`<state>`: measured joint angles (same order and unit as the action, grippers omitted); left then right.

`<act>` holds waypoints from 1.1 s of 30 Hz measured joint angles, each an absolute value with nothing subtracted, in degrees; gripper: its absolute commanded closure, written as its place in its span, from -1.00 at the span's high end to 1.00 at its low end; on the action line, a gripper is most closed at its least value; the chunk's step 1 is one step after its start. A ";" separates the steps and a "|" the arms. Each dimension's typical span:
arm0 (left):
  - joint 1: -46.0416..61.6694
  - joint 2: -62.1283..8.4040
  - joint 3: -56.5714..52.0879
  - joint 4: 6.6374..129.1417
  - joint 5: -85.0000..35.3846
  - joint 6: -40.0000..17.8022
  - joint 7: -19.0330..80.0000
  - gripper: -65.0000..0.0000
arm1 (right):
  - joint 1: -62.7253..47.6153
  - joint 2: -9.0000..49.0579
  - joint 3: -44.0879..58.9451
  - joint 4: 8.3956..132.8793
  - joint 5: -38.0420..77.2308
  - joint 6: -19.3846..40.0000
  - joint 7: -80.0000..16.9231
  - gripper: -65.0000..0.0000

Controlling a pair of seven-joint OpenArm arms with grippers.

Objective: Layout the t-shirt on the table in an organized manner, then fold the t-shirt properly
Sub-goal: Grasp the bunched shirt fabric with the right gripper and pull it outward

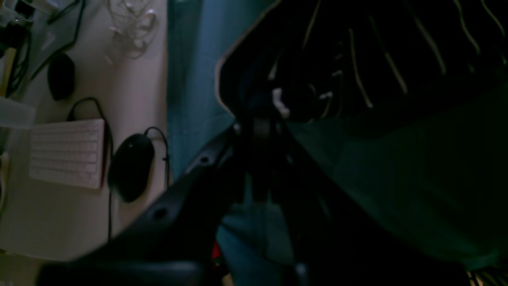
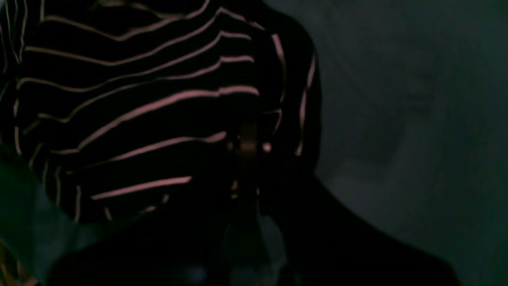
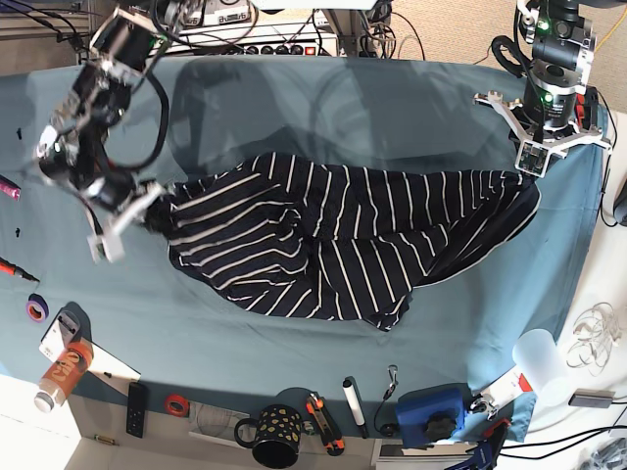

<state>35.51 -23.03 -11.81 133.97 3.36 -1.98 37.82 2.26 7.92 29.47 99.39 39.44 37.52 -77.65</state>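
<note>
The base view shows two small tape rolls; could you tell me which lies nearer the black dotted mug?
The red tape roll, just left of the black dotted mug; the purple tape roll lies farther left.

keyboard (image 1: 67,153) | mouse (image 1: 131,167) | spotted mug (image 3: 276,436) | blue case (image 3: 429,409)

Beige desk (image 1: 135,79) beside the work surface carries a white keyboard (image 1: 67,153), a black mouse (image 1: 131,167) and cables. Power strip (image 3: 260,44) at the far edge. Floor (image 3: 460,24) beige, evenly lit.
</note>
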 measured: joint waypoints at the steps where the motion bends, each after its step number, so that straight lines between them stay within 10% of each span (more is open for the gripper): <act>1: 35.51 -23.03 -11.81 133.97 3.36 -1.98 37.45 -1.00 | 1.56 7.97 29.52 99.39 39.55 38.09 -78.00 -0.95; 5: 35.51 -23.03 -11.81 133.97 3.38 -1.98 37.41 -1.00 | -1.43 8.62 28.84 99.39 42.13 39.07 -79.15 -0.31; 14: 35.51 -23.03 -11.81 133.97 3.33 -1.98 37.43 -1.00 | -2.37 10.35 31.57 99.92 69.38 39.97 -81.06 -0.31; 33: 34.98 -23.03 -11.81 133.97 3.40 -1.98 37.26 -1.00 | 20.88 10.52 16.27 68.07 38.44 37.43 -68.29 -0.31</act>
